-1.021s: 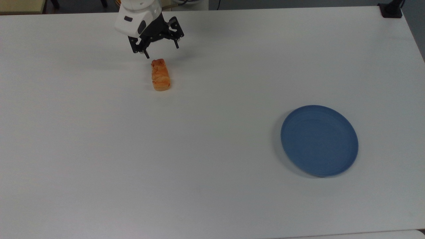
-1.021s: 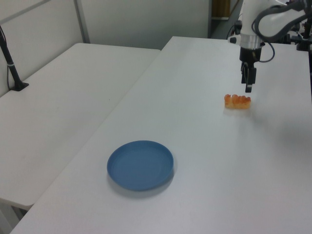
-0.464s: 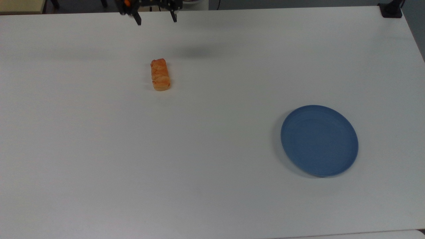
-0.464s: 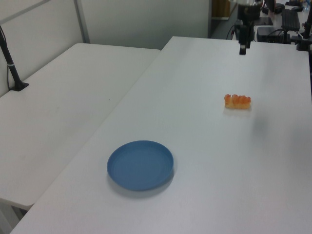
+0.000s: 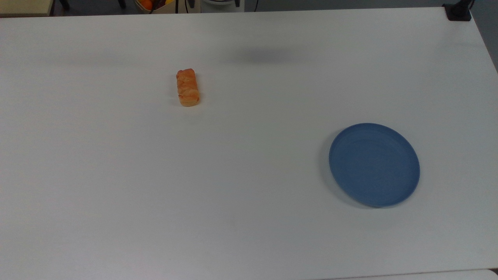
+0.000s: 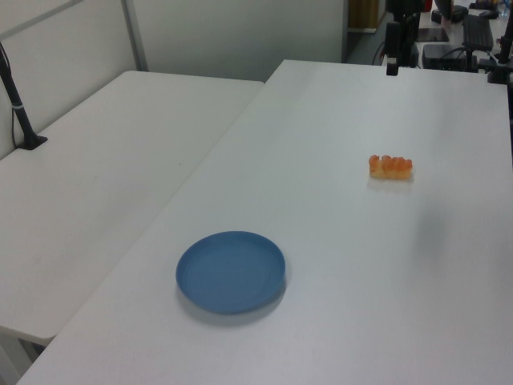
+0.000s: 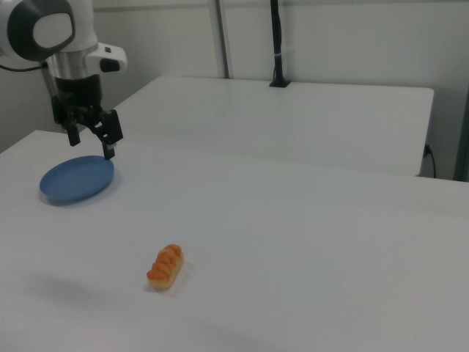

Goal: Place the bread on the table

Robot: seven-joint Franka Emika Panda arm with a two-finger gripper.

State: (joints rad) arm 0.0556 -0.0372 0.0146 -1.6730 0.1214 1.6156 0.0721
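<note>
We have lifted the gripper (image 7: 91, 137) well up and away from the bread (image 5: 188, 88), jaws apart and empty, leaving it lying on the table (image 5: 194, 186), far from the blue plate (image 5: 374, 164), so the placing looks done.

lab: white tables (image 6: 337, 241), partition walls (image 7: 330, 40), robot arm (image 7: 62, 44).

On my right view I see the gripper (image 7: 91, 139) raised well above the table (image 7: 293, 235), its two black fingers spread apart with nothing between them. The blue plate (image 7: 76, 179) lies well away from the gripper and slightly to the right view's left. The bread (image 7: 165, 267) lies flat on the table, well apart from the gripper, lower in the right view and to its right
</note>
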